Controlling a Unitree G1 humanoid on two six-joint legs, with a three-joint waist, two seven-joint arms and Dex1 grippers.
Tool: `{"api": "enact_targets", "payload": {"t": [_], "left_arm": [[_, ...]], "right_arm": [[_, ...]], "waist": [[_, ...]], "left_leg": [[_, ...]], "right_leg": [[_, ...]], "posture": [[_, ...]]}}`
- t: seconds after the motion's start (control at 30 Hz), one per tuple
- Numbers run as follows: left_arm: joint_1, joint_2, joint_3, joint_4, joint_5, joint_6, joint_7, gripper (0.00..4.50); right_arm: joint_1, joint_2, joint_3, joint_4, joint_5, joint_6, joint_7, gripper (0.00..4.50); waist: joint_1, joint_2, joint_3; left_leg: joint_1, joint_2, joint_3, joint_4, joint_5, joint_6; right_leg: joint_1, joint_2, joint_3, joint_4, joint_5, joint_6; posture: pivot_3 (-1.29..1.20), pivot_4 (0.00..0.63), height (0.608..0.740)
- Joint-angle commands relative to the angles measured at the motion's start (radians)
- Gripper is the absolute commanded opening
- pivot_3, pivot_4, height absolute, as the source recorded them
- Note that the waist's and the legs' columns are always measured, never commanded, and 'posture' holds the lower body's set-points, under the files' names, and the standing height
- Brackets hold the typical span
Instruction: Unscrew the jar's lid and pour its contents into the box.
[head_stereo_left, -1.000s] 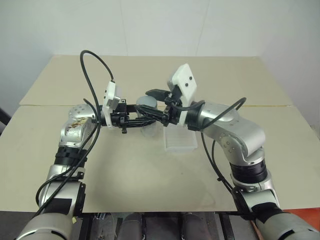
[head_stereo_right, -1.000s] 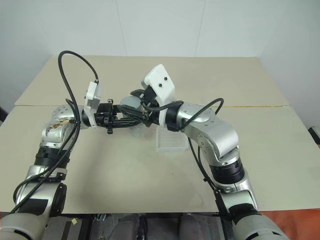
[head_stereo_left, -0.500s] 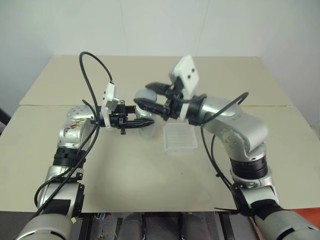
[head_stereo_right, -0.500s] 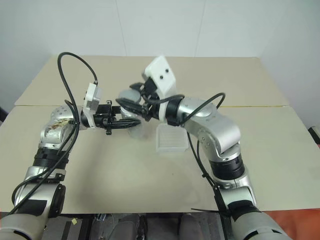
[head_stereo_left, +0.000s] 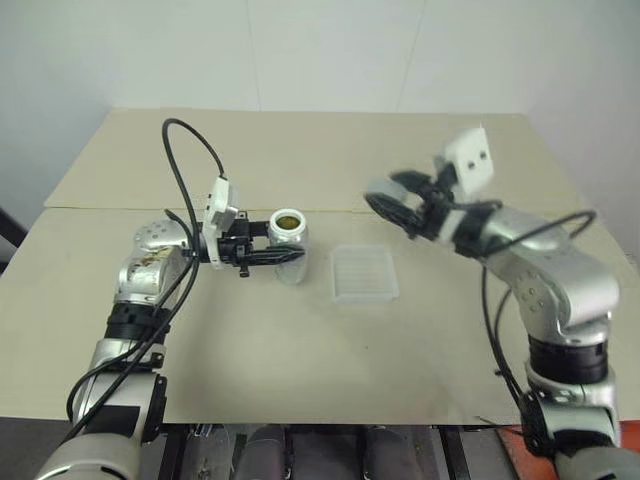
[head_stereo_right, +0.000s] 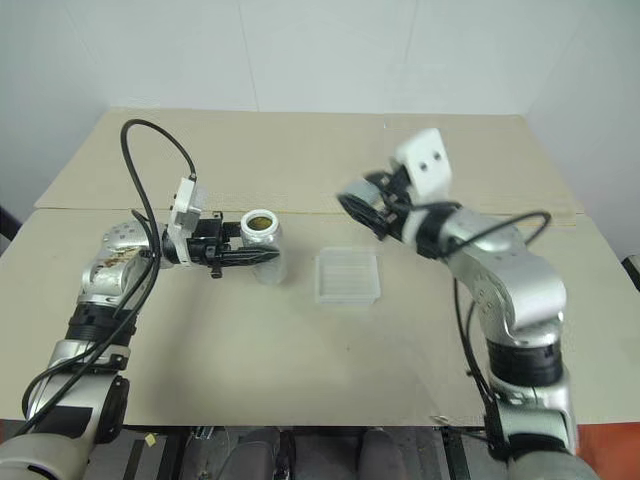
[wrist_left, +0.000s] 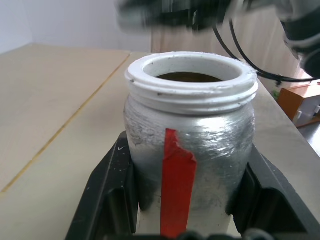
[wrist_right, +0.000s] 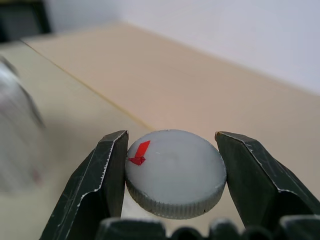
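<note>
Two grippers, both loaded. Left gripper (head_stereo_left: 285, 256): clamped on the pale, open-mouthed jar with a red tape strip (head_stereo_left: 288, 240), upright just left of the shallow clear plastic box (head_stereo_left: 364, 272) on the beige table (head_stereo_left: 300, 350). Right gripper (wrist_right: 172, 170): closed on the round silvery-grey ribbed lid (wrist_right: 174, 172), held aloft beyond the box's right side.

The jar (wrist_left: 190, 145) has a cloudy, silvery body that looks wrapped in wrinkled film, with a strip of glossy red tape down its side and a thick, matt white plastic threaded mouth. The lid (wrist_right: 174, 172) is a smooth, matt pale-grey disc with a finely ribbed edge and a small scrap of red tape, held between black fingers (wrist_right: 102, 180) of scuffed hard plastic. The box (head_stereo_left: 364, 273) is clear, faintly ridged plastic, lying on a table (head_stereo_left: 300, 360) of matt beige board, and the arms are brushed silver metal.
</note>
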Motion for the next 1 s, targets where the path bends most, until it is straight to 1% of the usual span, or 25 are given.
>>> {"api": "enact_targets", "payload": {"t": [0.03,0.13,0.27,0.33,0.4,0.43,0.5,0.53,0.63,0.73,0.8,0.87,0.93,1.0], "left_arm": [[-0.035,0.004,0.028,-0.042,-0.019,-0.025,0.009,1.96],[-0.046,-0.001,0.03,-0.033,-0.017,-0.033,0.015,1.96],[-0.058,-0.013,0.031,-0.023,-0.013,-0.041,0.022,1.96],[-0.06,-0.017,0.031,-0.021,-0.012,-0.043,0.027,1.96],[-0.056,-0.015,0.032,-0.027,-0.015,-0.039,0.03,1.96],[-0.052,-0.013,0.033,-0.032,-0.013,-0.039,0.036,1.96],[-0.048,-0.012,0.035,-0.036,-0.011,-0.04,0.047,1.96],[-0.051,-0.013,0.036,-0.033,-0.004,-0.049,0.057,1.96],[-0.067,-0.022,0.036,-0.019,0.01,-0.073,0.088,1.96],[-0.128,-0.057,-0.003,0.034,0.133,-0.243,0.196,1.96],[-0.169,-0.08,-0.018,0.074,0.19,-0.32,0.252,1.96],[-0.216,-0.096,-0.047,0.136,0.28,-0.426,0.331,1.96],[-0.286,-0.112,-0.092,0.23,0.4,-0.588,0.435,1.96],[-0.362,-0.117,-0.152,0.335,0.541,-0.801,0.551,1.96]], "right_arm": [[0.119,-0.015,-0.103,-0.046,-0.035,-0.061,-0.046,2.73],[0.177,0.028,-0.14,-0.003,-0.04,-0.048,-0.104,2.73],[0.195,0.079,-0.128,0.148,-0.124,-0.091,-0.198,2.73],[0.194,0.093,-0.127,0.202,-0.15,-0.114,-0.221,2.73],[0.198,0.107,-0.123,0.225,-0.16,-0.136,-0.224,3.44],[0.203,0.112,-0.119,0.228,-0.162,-0.136,-0.222,3.59],[0.217,0.105,-0.106,0.206,-0.157,-0.134,-0.195,4.29],[0.221,0.102,-0.11,0.182,-0.146,-0.124,-0.184,4.45],[0.233,0.077,-0.111,0.132,-0.136,-0.102,-0.154,4.45],[0.234,-0.021,-0.147,0.0,-0.05,-0.002,-0.056,4.45],[0.216,-0.069,-0.179,-0.045,0.019,0.063,-0.014,4.45],[0.202,-0.12,-0.211,-0.077,0.091,0.115,0.04,4.45],[0.187,-0.194,-0.24,-0.104,0.179,0.16,0.129,4.45],[0.177,-0.267,-0.261,-0.118,0.257,0.184,0.219,4.45]], "waist": [[0.0,0.0,0.0],[-0.004,0.0,0.0],[-0.012,0.0,0.0],[-0.012,0.0,0.0],[-0.012,0.0,0.0],[-0.012,0.0,0.0],[-0.012,0.0,0.0],[-0.012,0.0,0.0],[-0.011,0.0,0.0],[-0.002,0.0,0.0],[0.005,0.0,0.0],[0.012,0.0,0.0],[0.014,-0.001,0.0],[0.019,-0.002,0.001]], "left_leg": [[0.0,0.0,0.0,0.0,0.0,0.0],[0.0,0.0,0.002,0.0,0.0,0.0],[0.002,0.001,0.003,0.0,0.0,0.0],[0.002,0.001,0.003,0.0,0.0,0.0],[0.002,0.001,0.004,-0.001,0.0,0.0],[0.001,0.001,0.004,-0.001,0.0,0.0],[0.001,0.001,0.004,-0.001,0.003,-0.004],[0.001,0.001,0.004,-0.001,0.003,-0.005],[0.001,0.001,0.004,0.0,0.0,-0.001],[0.001,0.001,0.004,0.0,0.0,0.0],[0.001,0.0,0.004,0.0,0.0,0.001],[0.001,0.0,0.004,0.001,-0.001,0.001],[0.001,0.0,0.004,0.001,-0.001,0.002],[0.0,0.0,0.004,0.001,-0.001,0.002]], "right_leg": [[0.0,0.0,0.0,0.0,0.0,0.0],[0.0,0.0,0.002,0.0,0.0,0.0],[-0.001,0.001,0.004,0.001,0.0,0.0],[0.0,0.001,0.004,0.001,0.0,0.0],[-0.001,0.001,0.005,0.001,0.0,0.0],[-0.002,0.001,0.005,0.001,0.0,0.0],[-0.002,0.001,0.005,0.001,0.0,0.0],[-0.002,0.001,0.005,0.0,0.0,0.0],[-0.002,0.001,0.005,0.001,0.0,0.0],[-0.001,0.001,0.006,0.001,0.0,0.0],[-0.001,0.001,0.005,0.0,0.0,0.0],[0.0,0.001,0.005,-0.001,0.0,0.0],[0.0,0.001,0.005,-0.002,0.0,0.0],[0.0,0.001,0.005,-0.003,0.0,0.0]], "posture": [[0.0,0.15,0.74],[0.0,0.15,0.74],[0.0,0.15,0.74],[0.0,0.15,0.74],[0.0,0.15,0.74],[0.0,0.15,0.74],[0.0,0.15,0.74],[0.0,0.15,0.74],[0.0,0.15,0.74],[0.0,0.15,0.74],[0.0,0.15,0.74],[0.0,0.15,0.74],[0.0,0.15,0.74],[0.0,0.15,0.74]]}}
